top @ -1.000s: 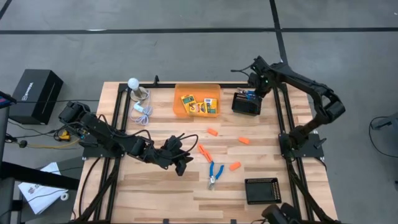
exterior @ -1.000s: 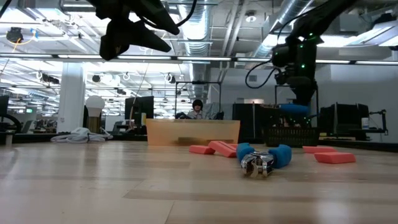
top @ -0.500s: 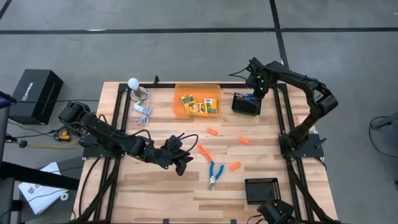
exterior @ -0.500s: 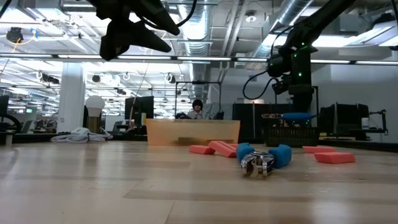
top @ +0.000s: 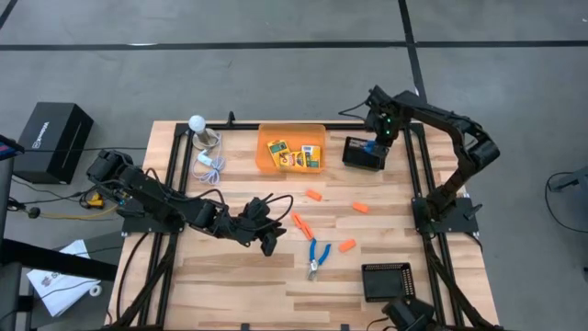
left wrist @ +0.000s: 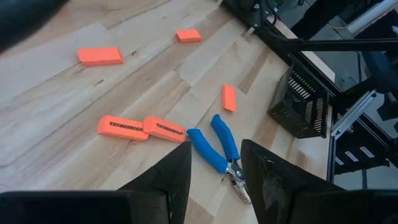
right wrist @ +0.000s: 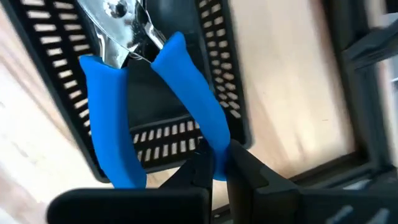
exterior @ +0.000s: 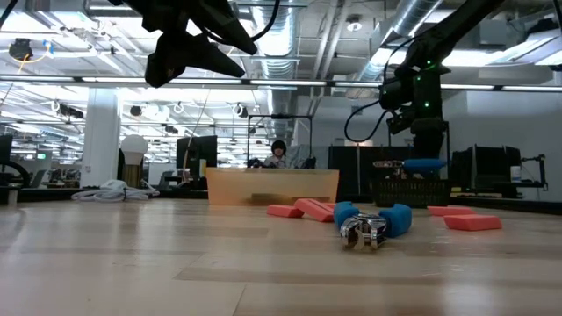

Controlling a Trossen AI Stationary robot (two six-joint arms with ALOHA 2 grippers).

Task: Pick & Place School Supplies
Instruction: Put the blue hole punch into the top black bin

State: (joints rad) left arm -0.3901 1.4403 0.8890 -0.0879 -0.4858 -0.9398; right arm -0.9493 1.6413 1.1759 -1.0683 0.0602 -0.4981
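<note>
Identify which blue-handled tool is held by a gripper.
The blue-handled tool over the far black tray, pinched by the right gripper; the other one lies loose mid-table.

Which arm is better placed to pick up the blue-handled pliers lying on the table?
The left. Its open tool hovers beside the pliers on the table, while the right tool is far off over a black tray, shut on another blue-handled pair.

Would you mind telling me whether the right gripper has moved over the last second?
Yes. The right gripper, shut on the blue-handled pliers, has come down slightly, staying over the black tray.
</note>
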